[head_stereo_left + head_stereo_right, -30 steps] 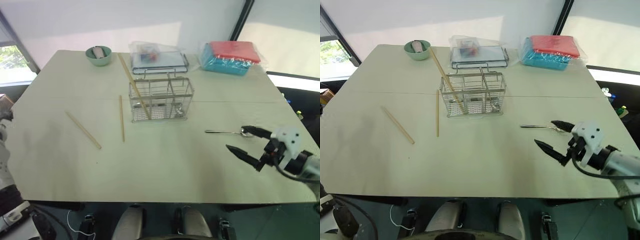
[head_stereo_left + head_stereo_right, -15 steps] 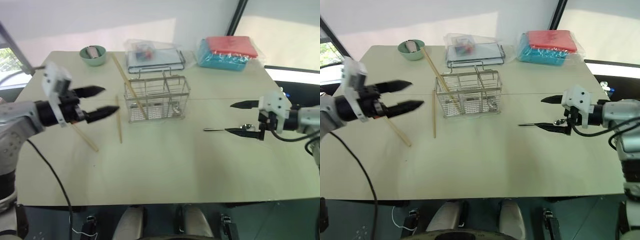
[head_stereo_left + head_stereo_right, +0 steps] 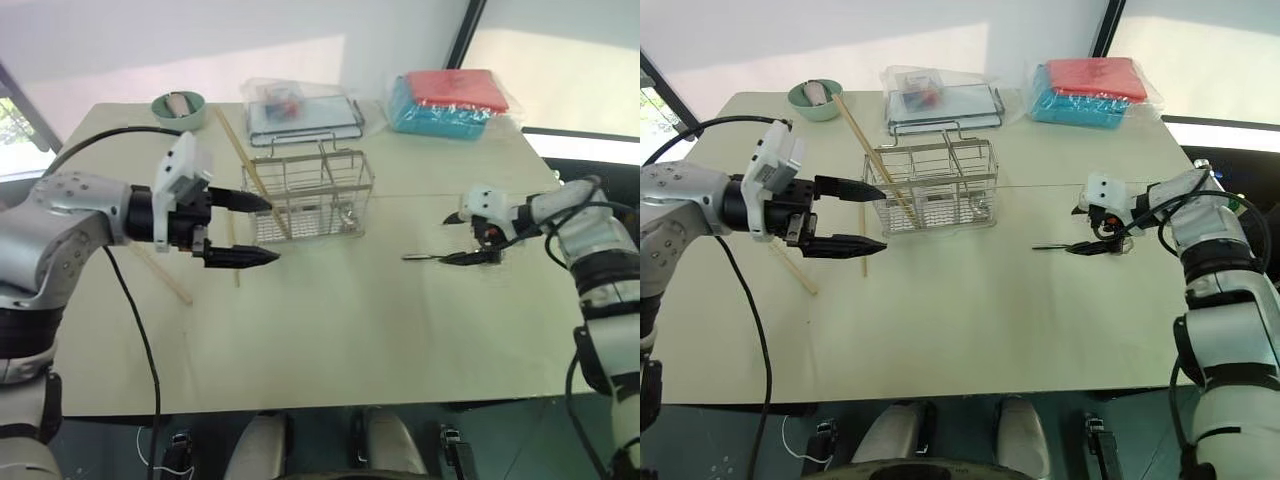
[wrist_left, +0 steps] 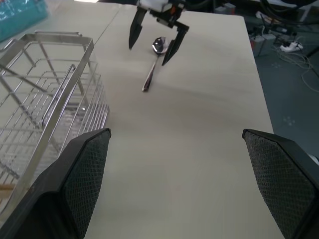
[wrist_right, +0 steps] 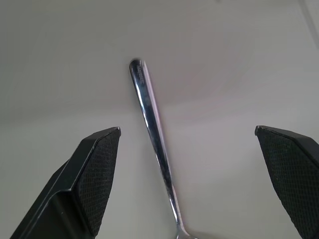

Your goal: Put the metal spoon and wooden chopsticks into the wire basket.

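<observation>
Polished steel, the metal spoon (image 3: 447, 257) lies flat at three o'clock of the wire basket (image 3: 310, 194); the right gripper (image 3: 470, 238), jaws spread and empty, straddles its handle. Light, stiff and probably slippery, it seems best pinched across the thin handle. The left gripper (image 3: 254, 229) gapes empty.

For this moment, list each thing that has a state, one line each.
Left hand: open, empty, beside the wire basket.
Right hand: open, straddling the spoon's handle.
Metal spoon: flat on the table, not gripped.
Wire basket: upright, one chopstick leaning in it.
Loose chopstick: lying on the table.
</observation>
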You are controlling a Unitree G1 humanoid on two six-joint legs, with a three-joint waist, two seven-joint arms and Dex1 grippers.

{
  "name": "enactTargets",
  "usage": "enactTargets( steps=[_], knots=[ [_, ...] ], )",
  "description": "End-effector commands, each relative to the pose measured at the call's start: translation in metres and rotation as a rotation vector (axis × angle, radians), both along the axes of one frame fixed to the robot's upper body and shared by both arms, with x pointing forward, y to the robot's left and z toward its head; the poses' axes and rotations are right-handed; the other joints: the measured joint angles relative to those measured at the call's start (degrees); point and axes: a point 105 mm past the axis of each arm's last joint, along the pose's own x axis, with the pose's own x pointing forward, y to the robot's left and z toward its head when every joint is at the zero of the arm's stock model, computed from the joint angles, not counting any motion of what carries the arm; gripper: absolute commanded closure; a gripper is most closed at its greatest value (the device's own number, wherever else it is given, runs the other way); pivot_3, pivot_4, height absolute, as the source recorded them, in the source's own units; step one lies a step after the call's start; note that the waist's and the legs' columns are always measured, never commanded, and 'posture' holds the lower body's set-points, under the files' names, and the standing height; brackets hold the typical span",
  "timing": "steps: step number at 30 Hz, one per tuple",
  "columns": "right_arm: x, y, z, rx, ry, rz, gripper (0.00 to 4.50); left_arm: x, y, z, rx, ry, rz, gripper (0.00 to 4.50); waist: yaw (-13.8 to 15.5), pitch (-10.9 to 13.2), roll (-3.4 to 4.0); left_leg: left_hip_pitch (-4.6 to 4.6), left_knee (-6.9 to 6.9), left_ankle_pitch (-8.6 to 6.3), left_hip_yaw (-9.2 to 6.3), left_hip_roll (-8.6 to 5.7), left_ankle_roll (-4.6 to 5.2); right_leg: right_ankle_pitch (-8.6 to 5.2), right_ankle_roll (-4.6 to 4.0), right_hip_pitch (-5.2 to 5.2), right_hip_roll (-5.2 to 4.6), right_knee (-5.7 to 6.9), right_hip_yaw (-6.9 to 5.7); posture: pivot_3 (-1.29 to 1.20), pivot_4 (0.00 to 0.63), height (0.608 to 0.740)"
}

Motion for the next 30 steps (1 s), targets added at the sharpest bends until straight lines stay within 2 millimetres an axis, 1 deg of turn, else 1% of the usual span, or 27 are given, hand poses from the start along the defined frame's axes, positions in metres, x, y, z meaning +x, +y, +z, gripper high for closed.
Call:
enactTargets(
  steps=[1, 7, 8, 10, 12, 14, 15, 16, 17, 21, 25, 28, 30],
  knots=[
    [0.004, -0.006, 0.006, -0.055, 0.023, -0.021, 0.0, 0.001, -0.001, 0.012, -0.001, -0.057, -0.001, 0.03, -0.08, 0.04, 0.03, 0.0, 0.01, 0.0, 0.01, -0.01, 0.0, 0.0, 0.0, 0.0, 0.0, 0.0, 0.01, 0.0, 0.15, 0.667],
    [0.004, -0.01, -0.001, -0.113, 0.061, -0.033, 0.0, 0.004, 0.001, 0.017, -0.019, -0.076, 0.036, 0.03, -0.19, 0.05, 0.02, 0.02, 0.0, 0.04, -0.02, -0.01, -0.08, 0.01, 0.02, 0.0, 0.01, 0.02, 0.0, 0.0, 0.15, 0.667],
    [0.003, -0.01, -0.003, -0.119, 0.076, -0.031, 0.26, 0.005, 0.001, 0.017, -0.021, -0.078, 0.041, 0.01, -0.2, 0.05, 0.02, 0.02, 0.0, 0.04, -0.02, -0.01, -0.08, 0.01, 0.03, 0.01, 0.01, 0.03, 0.0, 0.0, 0.15, 0.667],
    [0.002, -0.01, -0.004, -0.117, 0.095, -0.032, 0.85, 0.004, 0.001, 0.018, -0.02, -0.082, 0.042, 0.0, -0.18, 0.05, 0.02, 0.03, 0.01, 0.05, -0.02, -0.01, -0.09, 0.01, 0.03, 0.01, 0.01, 0.07, 0.0, 0.0, 0.15, 0.667],
    [0.001, -0.01, -0.005, -0.121, 0.11, -0.033, 1.85, 0.004, 0.0, 0.02, -0.022, -0.09, 0.047, 0.0, -0.19, 0.05, 0.02, 0.04, 0.02, 0.07, -0.03, -0.01, -0.11, 0.02, 0.03, 0.01, 0.02, 0.09, 0.0, 0.0, 0.15, 0.667],
    [0.0, -0.01, -0.005, -0.132, 0.125, -0.03, 2.98, 0.006, 0.0, 0.025, -0.037, -0.102, 0.059, 0.0, -0.21, 0.05, 0.02, 0.05, 0.02, 0.07, -0.03, -0.01, -0.12, 0.01, 0.03, 0.01, 0.02, 0.11, 0.01, 0.0, 0.15, 0.667],
    [0.0, -0.01, -0.006, -0.135, 0.127, -0.028, 3.46, 0.007, 0.0, 0.027, -0.044, -0.105, 0.063, 0.0, -0.19, 0.05, 0.02, 0.05, 0.02, 0.07, -0.04, -0.01, -0.12, 0.01, 0.03, 0.01, 0.04, 0.11, 0.01, 0.0, 0.15, 0.667],
    [-0.001, -0.01, -0.006, -0.136, 0.129, -0.024, 4.07, 0.007, 0.0, 0.028, -0.049, -0.107, 0.066, 0.0, -0.19, 0.05, 0.01, 0.06, 0.02, 0.08, -0.05, -0.01, -0.13, 0.02, 0.03, 0.01, 0.04, 0.12, 0.0, 0.0, 0.15, 0.667],
    [-0.001, -0.01, -0.006, -0.133, 0.131, -0.023, 4.47, 0.008, 0.0, 0.029, -0.052, -0.109, 0.069, 0.0, -0.21, 0.05, 0.0, 0.06, 0.02, 0.08, -0.07, 0.0, -0.14, 0.01, 0.03, 0.02, 0.06, 0.12, 0.0, 0.0, 0.15, 0.667],
    [-0.001, -0.01, -0.005, -0.127, 0.128, -0.022, 4.47, 0.011, 0.001, 0.031, -0.056, -0.124, 0.085, 0.0, -0.25, 0.08, 0.05, 0.11, 0.01, 0.1, -0.06, 0.01, -0.16, 0.02, 0.04, 0.06, 0.07, 0.14, 0.01, 0.0, 0.15, 0.667],
    [-0.001, -0.01, -0.003, -0.122, 0.077, 0.013, 4.47, 0.013, 0.001, 0.032, -0.064, -0.126, 0.092, 0.0, -0.23, 0.08, 0.03, 0.11, 0.01, 0.16, -0.06, 0.0, -0.27, 0.02, 0.04, 0.06, 0.07, 0.16, 0.01, 0.0, 0.15, 0.667],
    [0.003, -0.006, 0.006, -0.075, 0.025, 0.014, 4.47, 0.015, 0.002, 0.033, -0.07, -0.129, 0.096, 0.0, -0.27, 0.08, 0.03, 0.11, 0.02, 0.17, -0.06, 0.0, -0.28, 0.02, 0.05, 0.06, 0.07, 0.16, 0.01, 0.0, 0.15, 0.667],
    [0.004, -0.004, 0.018, -0.03, -0.018, 0.027, 4.47, 0.017, 0.004, 0.035, -0.081, -0.136, 0.106, 0.0, -0.26, 0.09, 0.04, 0.11, 0.02, 0.18, -0.06, 0.0, -0.29, 0.02, 0.05, 0.06, 0.07, 0.17, 0.01, 0.0, 0.15, 0.667]
  ],
)
